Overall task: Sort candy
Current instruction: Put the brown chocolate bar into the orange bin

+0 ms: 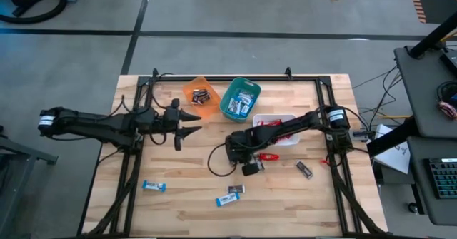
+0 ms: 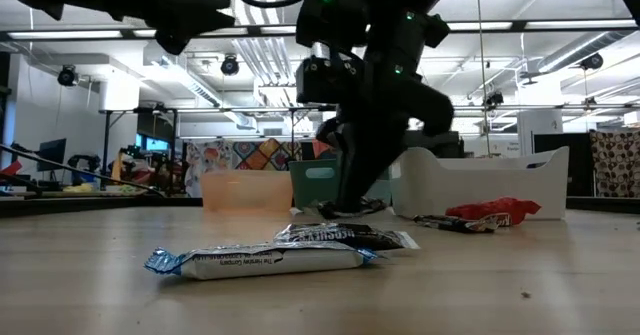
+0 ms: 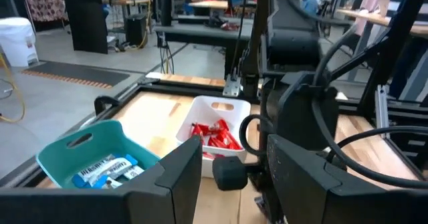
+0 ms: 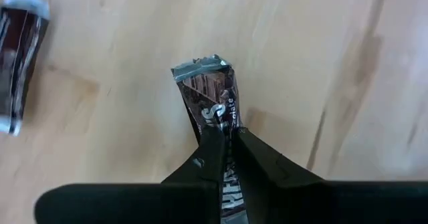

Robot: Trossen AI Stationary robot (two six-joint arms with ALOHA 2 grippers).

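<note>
Red candy [image 1: 269, 123] in white bin [image 1: 289, 117]

In the right wrist view, the right gripper [image 4: 227, 144] is covering the lower half of a dark brown candy bar [image 4: 212, 100], and a second dark bar [image 4: 19, 63] is running off the picture's edge. From above, that gripper's arm is hiding the pinched bar entirely. In the low view, the arm is blocking most of the teal bin [image 2: 315, 183], and the orange bin [image 2: 243, 190] is looking blurred. The wrappers inside the orange bin [image 1: 201, 95] are showing too small to read.
</note>
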